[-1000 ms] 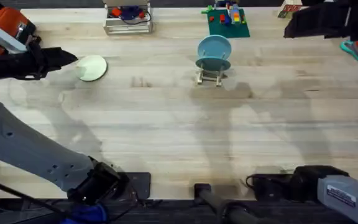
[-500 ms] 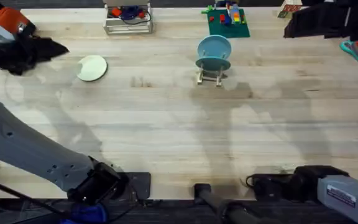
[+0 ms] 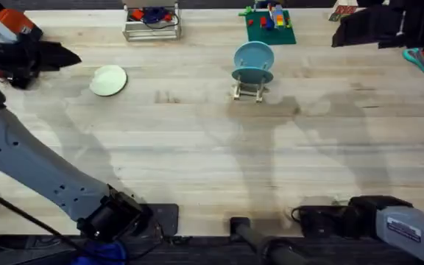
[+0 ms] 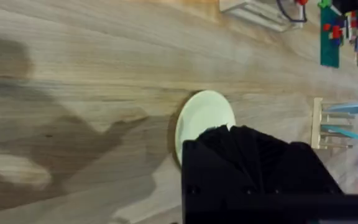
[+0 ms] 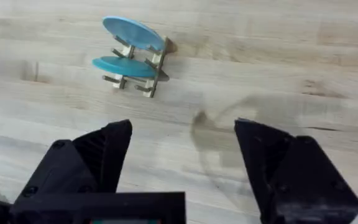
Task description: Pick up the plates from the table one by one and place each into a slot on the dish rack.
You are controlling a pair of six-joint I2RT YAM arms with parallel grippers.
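left gripper (image 3: 68, 55) backed off cream plate (image 3: 109, 80) toward upper left | fingers: cannot tell | plate likely light, stiff, slippery; pinch rim

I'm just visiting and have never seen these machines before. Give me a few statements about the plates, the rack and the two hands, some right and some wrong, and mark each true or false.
1. The cream plate lies flat on the table. True.
2. The rack stands bare. False: two blue plates stand in its slots.
3. The right hand is open and holds nothing. True.
4. The left hand grips the cream plate. False: in the overhead view it is off to one side of the plate, apart from it.
5. The cream plate leans against the rack. False: it lies well apart from it.
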